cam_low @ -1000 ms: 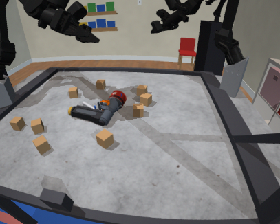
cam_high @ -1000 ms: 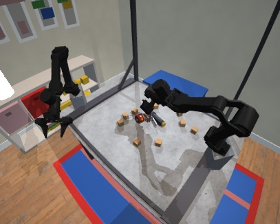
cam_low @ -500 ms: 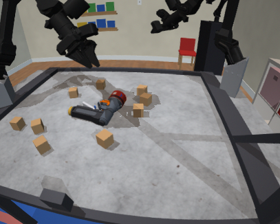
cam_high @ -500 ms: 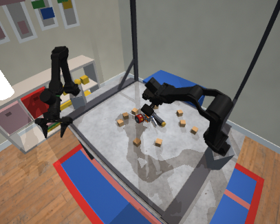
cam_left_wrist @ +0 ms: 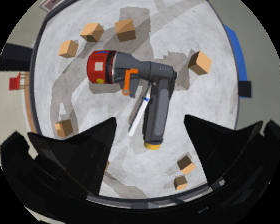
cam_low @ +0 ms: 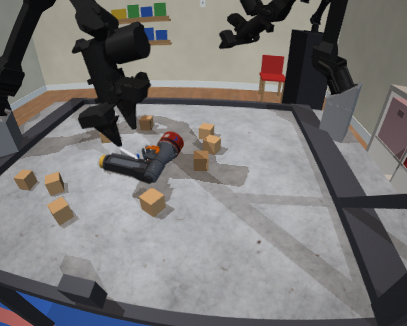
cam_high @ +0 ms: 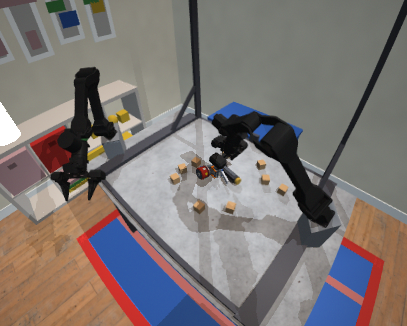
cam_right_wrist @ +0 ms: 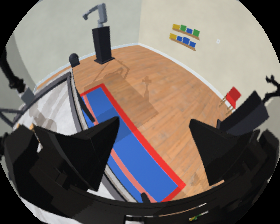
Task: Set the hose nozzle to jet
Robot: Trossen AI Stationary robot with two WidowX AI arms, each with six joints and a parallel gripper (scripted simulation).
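The hose nozzle [cam_high: 231,175] [cam_low: 151,170] [cam_left_wrist: 160,107] lies on its side on the table, its dark handle ending in a yellow cap. Its red spray ring [cam_high: 201,173] [cam_low: 172,142] [cam_left_wrist: 100,69] shows a white square, with blue and yellow marks beside it; no cyan plus is readable. The orange lock lever [cam_low: 153,149] [cam_left_wrist: 127,84] and white trigger [cam_low: 128,153] [cam_left_wrist: 137,119] show; the trigger stands away from the handle. My left gripper [cam_low: 126,134] [cam_left_wrist: 151,120] is open above the handle, fingers on either side in its wrist view. My right gripper [cam_high: 79,198] [cam_right_wrist: 156,122] is open and empty, far from the nozzle.
Several wooden blocks lie around the nozzle, including one near its head-handle bend [cam_low: 152,202] [cam_left_wrist: 200,63] and one near the ring [cam_low: 201,161] [cam_left_wrist: 125,30]. The dark table frame [cam_high: 171,280] [cam_low: 336,185] edges the table, with uprights at its corners.
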